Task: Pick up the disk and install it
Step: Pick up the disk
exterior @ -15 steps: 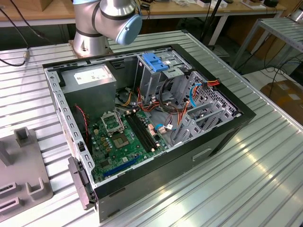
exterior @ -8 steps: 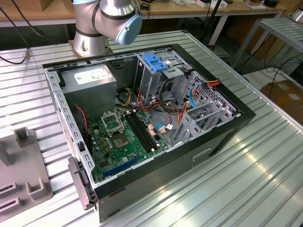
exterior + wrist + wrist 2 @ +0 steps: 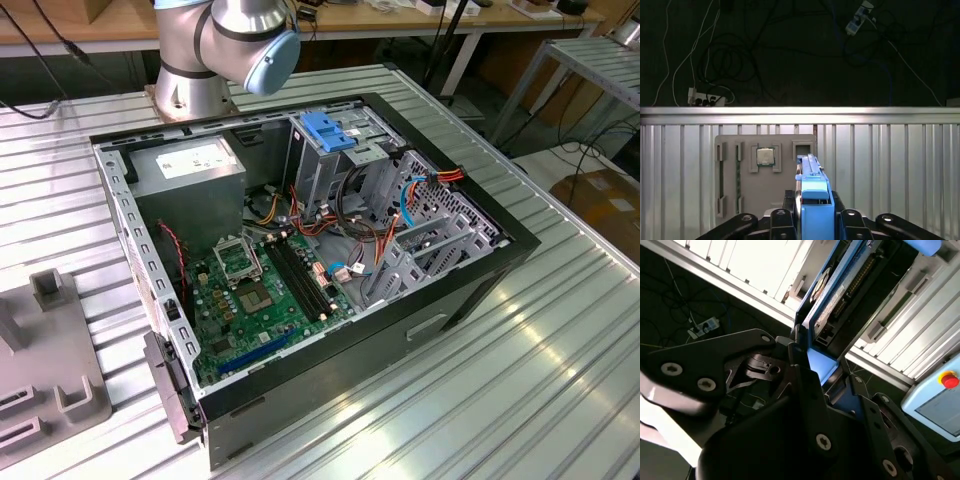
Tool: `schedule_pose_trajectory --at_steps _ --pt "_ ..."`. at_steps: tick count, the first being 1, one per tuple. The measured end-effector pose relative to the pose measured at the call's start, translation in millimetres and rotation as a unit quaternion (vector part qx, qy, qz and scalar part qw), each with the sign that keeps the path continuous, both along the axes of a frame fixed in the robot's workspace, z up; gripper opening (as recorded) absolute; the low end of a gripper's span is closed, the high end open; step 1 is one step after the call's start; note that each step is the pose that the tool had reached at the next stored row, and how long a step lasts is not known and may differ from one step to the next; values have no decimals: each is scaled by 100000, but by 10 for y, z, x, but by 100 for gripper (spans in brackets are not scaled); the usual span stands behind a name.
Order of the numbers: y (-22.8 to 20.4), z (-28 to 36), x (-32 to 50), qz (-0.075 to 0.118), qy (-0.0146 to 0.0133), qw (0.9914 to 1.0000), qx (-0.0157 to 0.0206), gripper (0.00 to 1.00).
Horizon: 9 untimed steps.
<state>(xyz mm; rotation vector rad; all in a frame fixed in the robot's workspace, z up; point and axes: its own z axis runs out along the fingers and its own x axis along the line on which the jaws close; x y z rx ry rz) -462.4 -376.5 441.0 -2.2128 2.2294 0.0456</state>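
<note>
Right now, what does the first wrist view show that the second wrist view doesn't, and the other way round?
First wrist view: the disk seen edge-on, and beyond it a grey tray with a square chip seated in it. Second wrist view: the disk's broad side at a slant, and a pale blue box with a red button. Both: the disk clamped in the jaws, the ribbed metal table, and loose cables on the dark floor.
</note>
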Motion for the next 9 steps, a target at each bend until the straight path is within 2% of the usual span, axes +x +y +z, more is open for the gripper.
schedule_pose_trajectory --at_steps 9 --pt "0 129 0 0 0 100000 0 37"
